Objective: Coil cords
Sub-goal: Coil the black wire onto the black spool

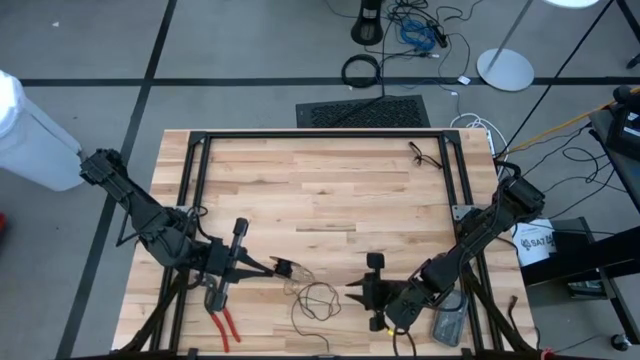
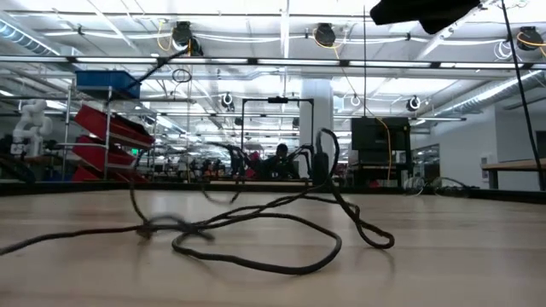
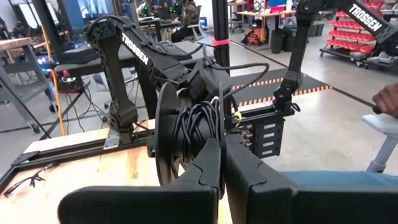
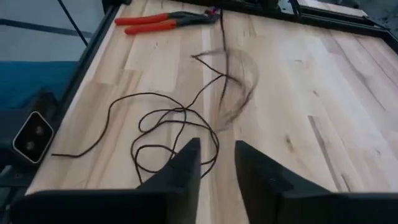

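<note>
Thin black cord [image 1: 315, 300] loose, tangled on table [image 1: 330, 200] right of red-handled pliers [image 1: 222, 318]; part wound on spool [image 3: 186, 134] clamped in closed left gripper [image 3: 222, 165]. Right gripper [image 4: 216, 155] parted, empty, above loops. Coiling unfinished, judging by slack.

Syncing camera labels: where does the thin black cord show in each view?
High view: thin black cord loose on the table's near edge, between the grippers.
Low view: sprawled across the foreground.
Left wrist view: wound on a round spool.
Right wrist view: loose loops.
Shared landmark: red-handled pliers.
</note>
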You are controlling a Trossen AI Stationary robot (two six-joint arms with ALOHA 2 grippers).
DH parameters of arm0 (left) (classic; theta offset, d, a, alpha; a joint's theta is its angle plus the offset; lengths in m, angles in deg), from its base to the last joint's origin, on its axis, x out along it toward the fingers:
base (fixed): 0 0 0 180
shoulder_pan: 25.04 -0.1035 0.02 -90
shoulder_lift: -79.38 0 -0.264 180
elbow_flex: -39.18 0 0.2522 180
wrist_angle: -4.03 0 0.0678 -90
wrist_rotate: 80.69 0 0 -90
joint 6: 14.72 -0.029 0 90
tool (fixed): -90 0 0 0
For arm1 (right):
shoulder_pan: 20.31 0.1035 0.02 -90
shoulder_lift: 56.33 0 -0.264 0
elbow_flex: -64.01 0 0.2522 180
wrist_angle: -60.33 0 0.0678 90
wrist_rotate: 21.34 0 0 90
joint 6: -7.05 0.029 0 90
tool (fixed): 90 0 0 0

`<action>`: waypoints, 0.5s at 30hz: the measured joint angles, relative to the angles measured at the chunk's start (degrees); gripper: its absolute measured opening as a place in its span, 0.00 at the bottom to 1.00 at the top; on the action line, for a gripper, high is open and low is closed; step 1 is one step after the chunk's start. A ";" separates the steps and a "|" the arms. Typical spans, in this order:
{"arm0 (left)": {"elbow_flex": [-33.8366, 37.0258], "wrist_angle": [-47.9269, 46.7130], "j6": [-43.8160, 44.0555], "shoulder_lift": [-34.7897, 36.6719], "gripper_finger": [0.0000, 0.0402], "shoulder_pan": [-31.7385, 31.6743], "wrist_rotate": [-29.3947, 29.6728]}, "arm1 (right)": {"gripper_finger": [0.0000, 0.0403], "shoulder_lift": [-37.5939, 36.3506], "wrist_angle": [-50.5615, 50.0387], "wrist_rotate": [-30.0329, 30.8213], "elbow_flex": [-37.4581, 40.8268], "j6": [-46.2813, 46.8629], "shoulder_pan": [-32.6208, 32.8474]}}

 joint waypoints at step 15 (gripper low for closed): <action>0.00 -0.27 0.02 -0.07 0.02 0.00 -0.04 | 0.33 9.65 40.79 1.40 -0.02 -24.33 -7.99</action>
